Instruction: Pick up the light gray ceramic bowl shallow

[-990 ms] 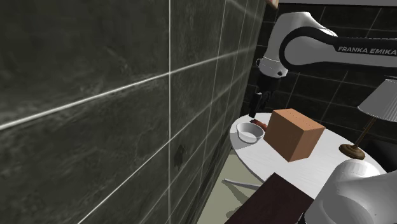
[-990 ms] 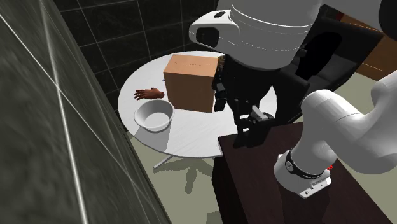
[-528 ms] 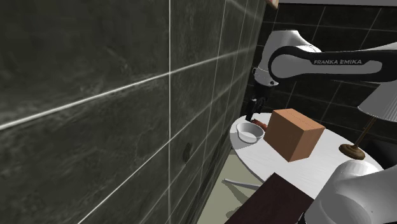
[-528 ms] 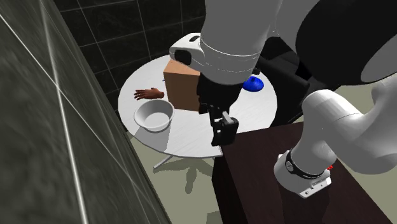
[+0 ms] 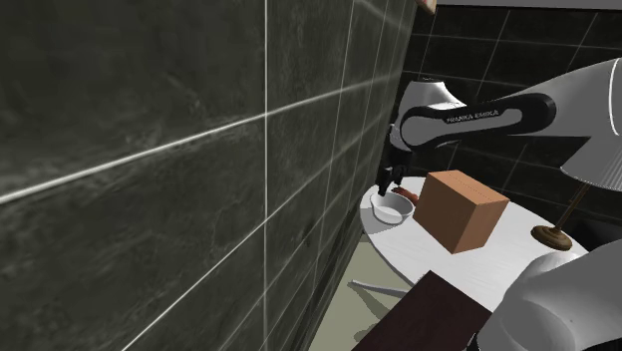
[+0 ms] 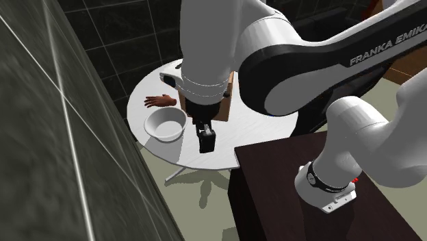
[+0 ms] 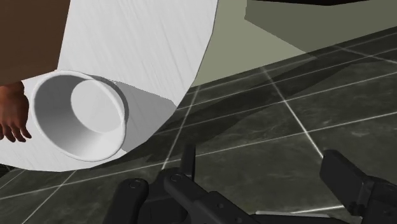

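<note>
In the shoulder view, the claw (image 5: 388, 185) is seen near the white bowl (image 5: 392, 206). The bowl is set on the round surface (image 5: 518, 234) at its edge by the tiled wall (image 5: 199, 150), beside a brown box (image 5: 461, 209). In the second exterior view, the claw (image 6: 205, 139) is held above the surface just beside the bowl (image 6: 165, 124). In the wrist view, the 2 fingers (image 7: 353, 181) are spread open, well apart from the bowl (image 7: 79, 114).

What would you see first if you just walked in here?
The huge white robot arm arching over the round white table grabs attention first. Near its black gripper sits a shallow white bowl, with a strange brown model hand lying beside it.
</note>
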